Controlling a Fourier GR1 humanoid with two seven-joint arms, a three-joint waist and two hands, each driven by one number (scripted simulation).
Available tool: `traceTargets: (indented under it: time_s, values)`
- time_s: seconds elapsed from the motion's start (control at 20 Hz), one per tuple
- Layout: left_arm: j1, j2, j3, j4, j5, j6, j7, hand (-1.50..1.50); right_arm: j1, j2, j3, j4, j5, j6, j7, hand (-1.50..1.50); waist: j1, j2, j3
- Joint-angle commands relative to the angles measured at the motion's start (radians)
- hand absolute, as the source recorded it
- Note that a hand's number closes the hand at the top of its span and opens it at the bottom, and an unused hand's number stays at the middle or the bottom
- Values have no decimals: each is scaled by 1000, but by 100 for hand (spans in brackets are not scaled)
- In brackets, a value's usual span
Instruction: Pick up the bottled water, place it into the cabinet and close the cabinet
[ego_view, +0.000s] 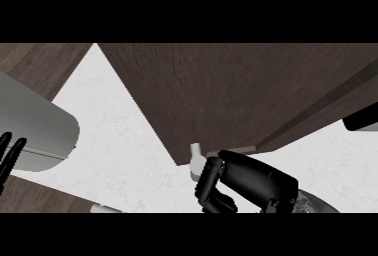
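The right hand (247, 182) is nearest, low in the view, its fingers curled round the bottle (196, 159), whose pale top pokes up just left of the knuckles. The bottle stands roughly upright, right at the cabinet's (236, 95) lower corner, so the way in looks to lie up and right. The left hand (10, 152) rests at the left edge, fingers straight.
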Motion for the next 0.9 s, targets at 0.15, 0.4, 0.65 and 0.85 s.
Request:
traceTargets:
  time_s: [0.15, 0.4, 0.65, 0.85]
  values:
    - [10, -1, 16, 23, 17, -22, -3, -150, -322, 134, -55, 324, 13, -160, 91, 150, -22, -6, 8]
    - [36, -7, 27, 43, 10, -37, -20, -150, -513, 137, -161, 520, 88, -313, 29, 150, -39, -8, 10]
    - [40, -14, 41, 42, 6, -41, -35, -150, -672, 138, -234, 721, 94, -454, -32, 150, -53, -5, 12]
    - [43, -7, 53, 31, 33, -34, -14, -150, -717, 138, -228, 828, 74, -523, -106, 150, -69, -3, 15]
